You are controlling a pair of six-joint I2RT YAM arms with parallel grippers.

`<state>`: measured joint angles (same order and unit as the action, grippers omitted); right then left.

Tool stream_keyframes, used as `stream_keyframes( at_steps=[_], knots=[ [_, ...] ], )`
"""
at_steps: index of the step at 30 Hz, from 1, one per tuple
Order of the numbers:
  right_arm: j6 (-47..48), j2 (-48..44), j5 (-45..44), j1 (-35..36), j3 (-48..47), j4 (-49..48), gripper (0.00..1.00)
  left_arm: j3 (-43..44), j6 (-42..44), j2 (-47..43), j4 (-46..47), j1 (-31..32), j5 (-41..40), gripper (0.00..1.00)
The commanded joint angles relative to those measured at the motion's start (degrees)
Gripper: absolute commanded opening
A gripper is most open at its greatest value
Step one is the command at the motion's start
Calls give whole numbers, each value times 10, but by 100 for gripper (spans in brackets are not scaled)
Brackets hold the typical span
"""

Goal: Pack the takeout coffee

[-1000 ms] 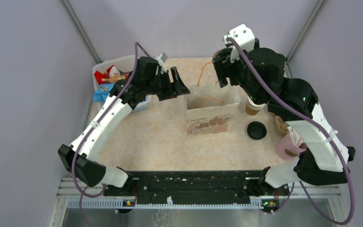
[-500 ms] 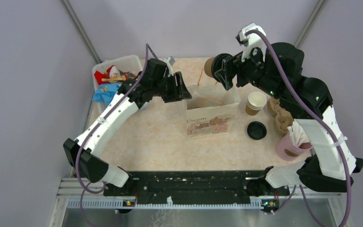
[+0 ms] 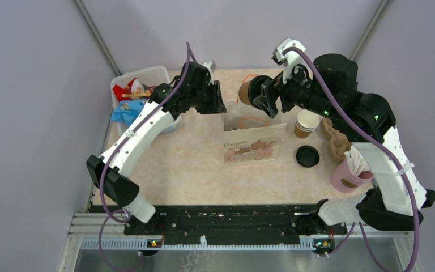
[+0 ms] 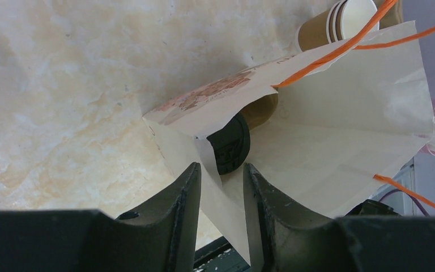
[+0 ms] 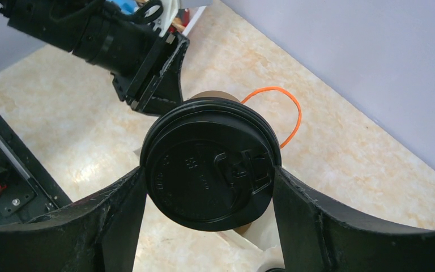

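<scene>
While the left arm is reaching over the bench from beside the bin of wrappers at far left, the left tool is sitting at the left end of the bag's mouth. Its fingers are standing only a narrow way apart, straddling the bag's corner fold. The paper is touching one finger and a slit of space is showing beside the other, so the tool is not clamping shut.

The bag is standing upright at mid-bench with its mouth open and an orange handle looping out behind. Inside it, close by that fold, the bagged cup is lying on its side, its black lid facing the left tool and partly hiding behind the paper.

Just right of the left tool, the right tool is spreading wide and pressing on opposite edges of the held cup's lid. That cup is hanging on its side above the bag's far left rim, base pointing towards the left tool.

Further right, a stack of open cups is standing on the bench just beside the bag's right end, and a loose lid is lying flat nearer the arms. By the right edge a pulp tray is showing partly under the right arm, with a pink cup of white sticks standing near it.
</scene>
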<state>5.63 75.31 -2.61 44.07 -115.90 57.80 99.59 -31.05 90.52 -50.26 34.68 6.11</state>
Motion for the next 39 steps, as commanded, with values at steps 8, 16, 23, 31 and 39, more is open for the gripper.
stream_keyframes(
  at_steps=[8, 16, 23, 31, 39],
  knots=[
    [70, -9, 15, -7, -1, 10, 71, 78, 43, 53, -42, 6, -35, 37],
    [99, -5, 12, -7, 12, 20, 70, 109, 47, 72, -77, 21, -82, 41],
    [106, 2, 25, -7, 11, 22, 67, 123, 28, 84, -114, 44, -108, 49],
    [107, 0, 24, -6, 22, 19, 65, 153, 4, 105, -154, 61, -166, 45],
    [113, 1, 46, -6, 26, 29, 64, 155, 24, 106, -130, 62, -169, 25]
  ],
)
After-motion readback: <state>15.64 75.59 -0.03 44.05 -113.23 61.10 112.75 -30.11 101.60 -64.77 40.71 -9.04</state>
